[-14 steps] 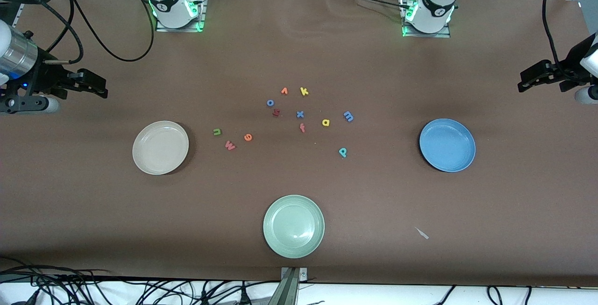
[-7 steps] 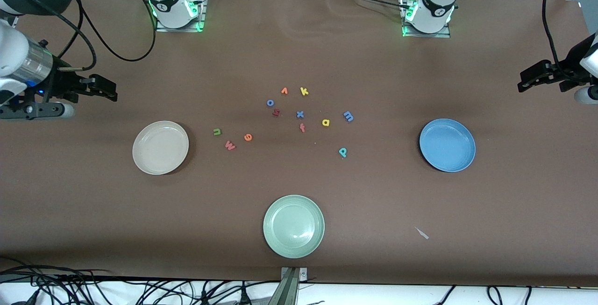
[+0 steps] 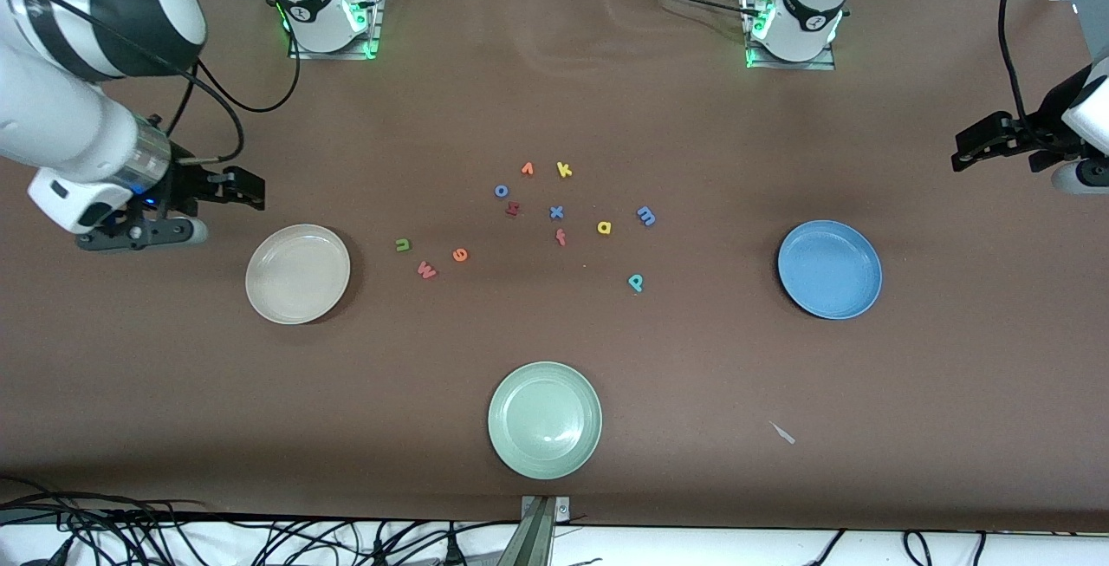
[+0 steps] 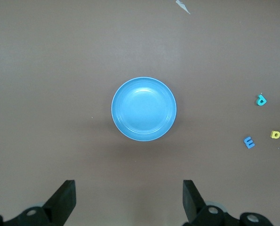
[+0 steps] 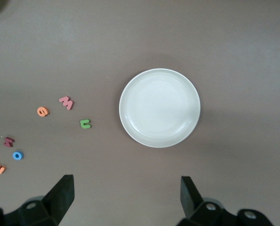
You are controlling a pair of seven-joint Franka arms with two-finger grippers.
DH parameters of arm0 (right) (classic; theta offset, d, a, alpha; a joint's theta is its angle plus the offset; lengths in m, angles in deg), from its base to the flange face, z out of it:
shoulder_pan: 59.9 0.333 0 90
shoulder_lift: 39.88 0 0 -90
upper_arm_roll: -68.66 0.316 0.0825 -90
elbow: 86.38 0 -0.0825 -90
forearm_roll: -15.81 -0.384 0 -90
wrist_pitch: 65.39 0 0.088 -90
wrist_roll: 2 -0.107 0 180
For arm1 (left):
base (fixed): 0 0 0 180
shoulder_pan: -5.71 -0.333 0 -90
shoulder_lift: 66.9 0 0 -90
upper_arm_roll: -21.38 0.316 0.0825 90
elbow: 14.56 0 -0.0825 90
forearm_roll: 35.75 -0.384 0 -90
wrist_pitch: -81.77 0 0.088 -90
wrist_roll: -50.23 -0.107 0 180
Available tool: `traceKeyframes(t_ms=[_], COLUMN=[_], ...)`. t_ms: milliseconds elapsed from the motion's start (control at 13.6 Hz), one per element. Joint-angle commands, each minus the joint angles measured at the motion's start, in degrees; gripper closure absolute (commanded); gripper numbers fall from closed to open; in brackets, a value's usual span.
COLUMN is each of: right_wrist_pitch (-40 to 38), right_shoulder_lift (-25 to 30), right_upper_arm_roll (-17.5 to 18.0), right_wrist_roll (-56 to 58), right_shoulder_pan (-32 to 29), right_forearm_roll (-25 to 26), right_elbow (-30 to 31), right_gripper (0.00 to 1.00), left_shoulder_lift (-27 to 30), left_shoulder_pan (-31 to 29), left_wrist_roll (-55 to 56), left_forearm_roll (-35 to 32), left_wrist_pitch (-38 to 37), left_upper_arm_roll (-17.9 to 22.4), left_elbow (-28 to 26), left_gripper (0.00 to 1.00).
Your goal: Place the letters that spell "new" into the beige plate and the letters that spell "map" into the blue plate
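The beige plate (image 3: 297,274) (image 5: 159,108) lies empty toward the right arm's end. Beside it on the cloth lie the green n (image 3: 402,244) (image 5: 85,124), pinkish w (image 3: 426,269) (image 5: 66,102) and orange e (image 3: 460,255) (image 5: 43,111). The blue plate (image 3: 829,269) (image 4: 144,109) lies empty toward the left arm's end. The blue m (image 3: 646,216) (image 4: 249,142), yellow a (image 3: 604,227) (image 4: 275,134) and teal p (image 3: 636,283) (image 4: 261,100) lie nearer the middle. My right gripper (image 3: 247,189) (image 5: 126,197) hangs open beside the beige plate. My left gripper (image 3: 966,150) (image 4: 129,200) hangs open at the table's end, holding nothing.
A pale green plate (image 3: 544,419) lies near the front edge. Other loose letters cluster mid-table: yellow k (image 3: 564,170), blue x (image 3: 556,212), orange-red f (image 3: 560,237), a dark red letter (image 3: 512,209), blue o (image 3: 501,191), orange v (image 3: 527,169). A small white scrap (image 3: 782,432) lies on the cloth.
My right arm has swung in from the table's end toward the beige plate, gripper still open. The left gripper has shifted only slightly. No letter has moved.
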Motion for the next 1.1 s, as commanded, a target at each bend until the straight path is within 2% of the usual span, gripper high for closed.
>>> traceKeyframes(t_ms=[0,147,442,589,737,1031], right_wrist_pitch=[2.9,5.9,13.9,17.7,21.0,29.5], right_shoulder_lift=[-1.2,-2.7,-4.2,-4.4,-5.6,-7.6], right_upper_arm_roll=[0.3,0.3,0.3,0.3,1.4,4.1], right_wrist_roll=[-0.3,-0.7,-5.9,-6.3,-6.8,-10.1], right_shoulder_pan=[0.7,1.6,4.6,5.2,5.6,5.6], right_forearm_roll=[-0.9,-0.9,-1.0,-1.0,-1.4,-2.1], right_elbow=[1.9,3.1,8.9,11.8,14.0,19.2], right_gripper=[0.0,0.0,0.0,0.0,0.0,0.0], left_shoulder_lift=[-3.4,-7.8,-12.3,-14.8,-15.8,-15.8], left_shoulder_pan=[1.2,1.9,9.6,12.7,15.6,20.2], left_wrist_roll=[6.3,7.6,8.5,13.5,19.5,32.1], left_forearm_roll=[2.0,5.8,6.5,9.6,10.5,10.5], left_wrist_pitch=[0.1,0.1,1.2,4.3,8.8,21.6], left_upper_arm_roll=[0.0,-0.9,-2.9,-3.0,-3.5,-4.6], left_elbow=[0.9,1.6,1.5,0.4,-2.2,-11.4], left_gripper=[0.0,0.0,0.0,0.0,0.0,0.0])
